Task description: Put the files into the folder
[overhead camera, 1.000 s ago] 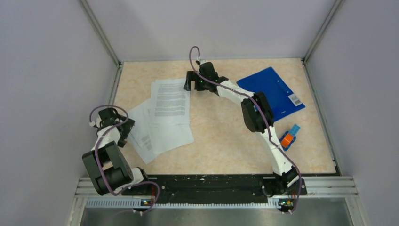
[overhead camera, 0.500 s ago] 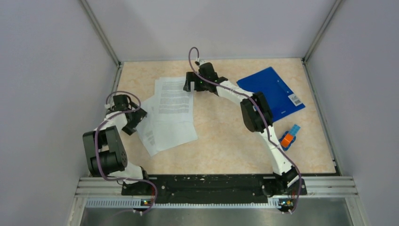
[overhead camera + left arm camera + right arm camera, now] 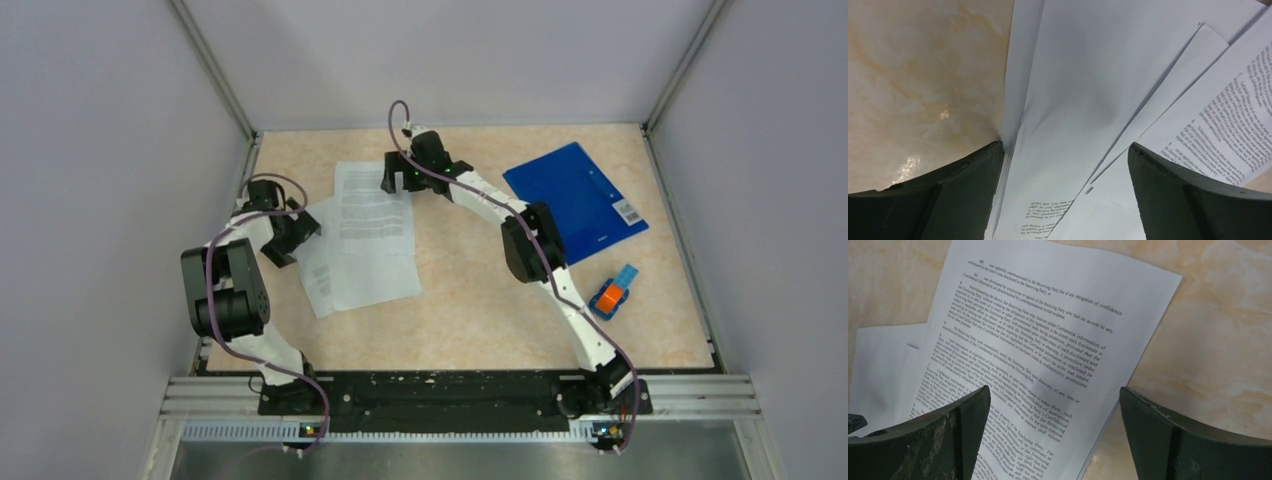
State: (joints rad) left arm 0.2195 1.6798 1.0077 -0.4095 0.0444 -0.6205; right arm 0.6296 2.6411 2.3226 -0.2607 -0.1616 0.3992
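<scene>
Left gripper [image 3: 296,233]: jaws wide, empty, at left edge of files [image 3: 365,240], which lie fanned centre-left on table [image 3: 470,300]. Right gripper [image 3: 398,180]: wide, empty, over their far edge. Folder [image 3: 570,195] upper right, closed, well apart; nothing filed yet. Sheets read "Confidential Information", "Receiving Party".

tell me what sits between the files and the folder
Between the files and the folder, only the right arm crosses bare table, in the top view.
</scene>
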